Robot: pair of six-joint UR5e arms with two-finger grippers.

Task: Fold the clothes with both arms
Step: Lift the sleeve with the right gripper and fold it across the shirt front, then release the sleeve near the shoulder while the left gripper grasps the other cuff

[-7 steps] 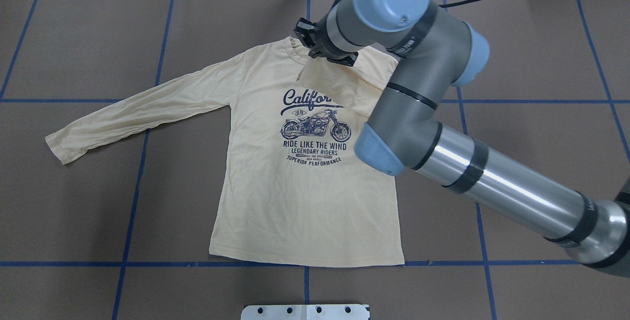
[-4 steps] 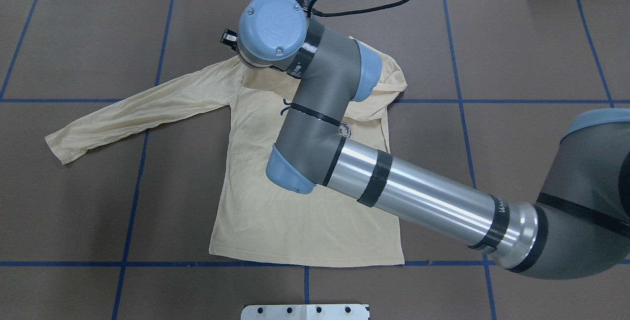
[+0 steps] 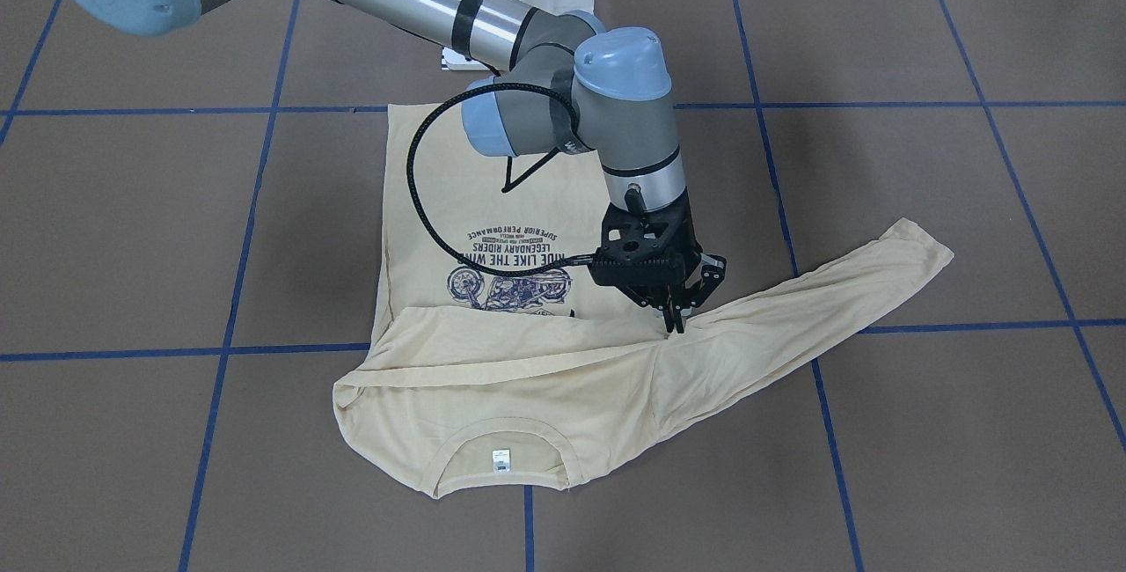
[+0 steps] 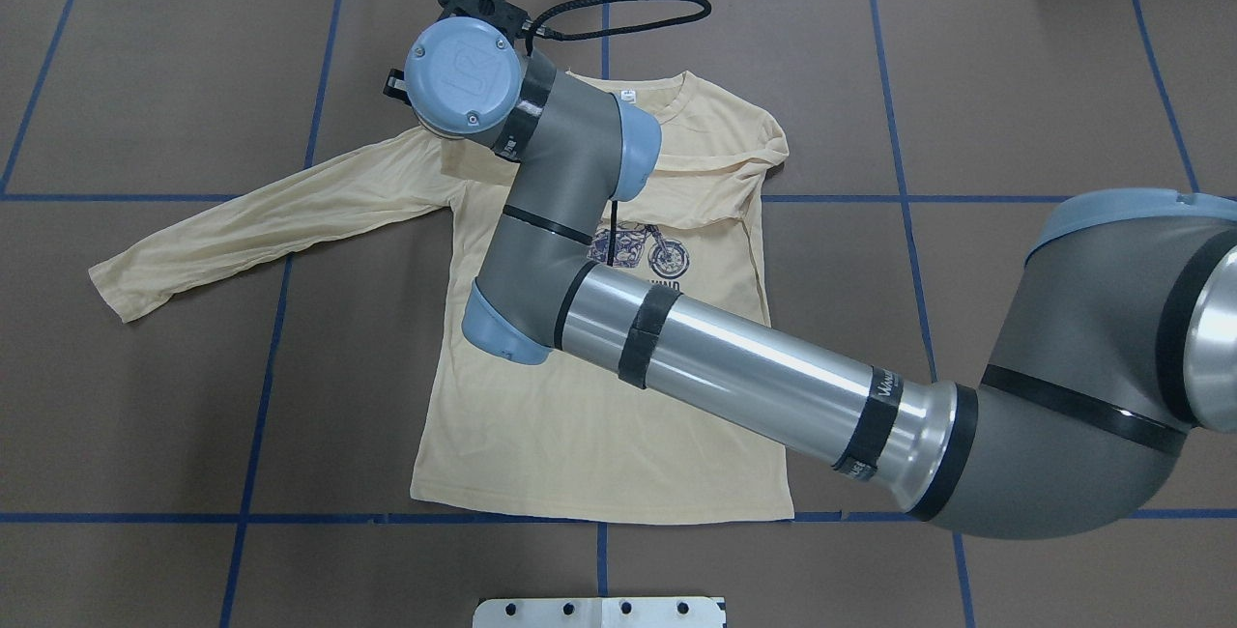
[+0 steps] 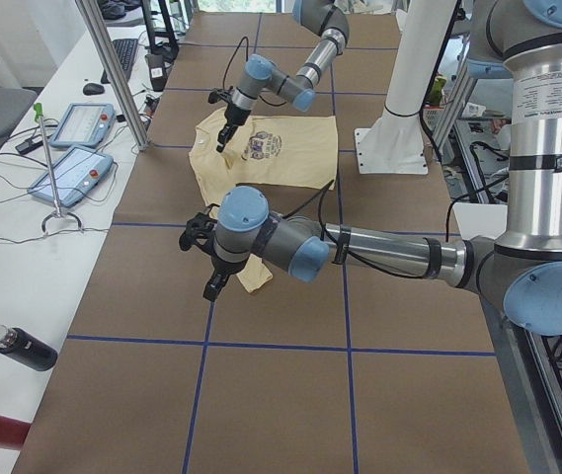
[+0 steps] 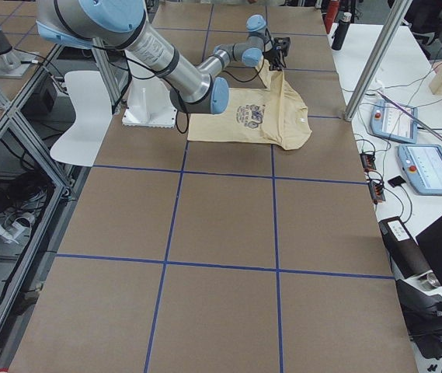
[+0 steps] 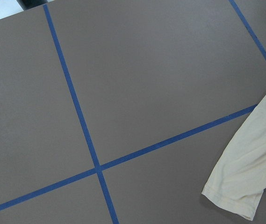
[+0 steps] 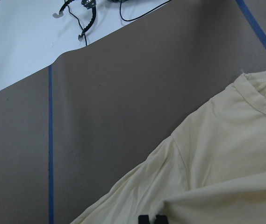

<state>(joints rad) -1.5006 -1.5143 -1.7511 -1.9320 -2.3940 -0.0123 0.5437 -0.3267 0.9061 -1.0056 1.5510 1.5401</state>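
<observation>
Brown table (image 4: 145,396), cream shirt (image 4: 580,435), sleeve (image 4: 720,167) folded across

In the overhead view, the right arm (image 4: 734,377) conceals the right gripper's fingers and most of the lower print of the shirt (image 4: 580,454). The right wrist view cuts off that gripper's fingers (image 8: 144,218) at the bottom edge. The left gripper (image 5: 211,288) appears too small to read its jaw state.

**Exterior right view.** The right arm (image 6: 170,66) reached across the table (image 6: 221,225). Its gripper (image 6: 275,53) hung at the far edge of the shirt (image 6: 283,128), which spread print-up on the gripper's near side. A white pedestal (image 6: 149,101) stood robot-side of the gripper, and two pendants (image 6: 391,120) lay on the opposite side.
</observation>
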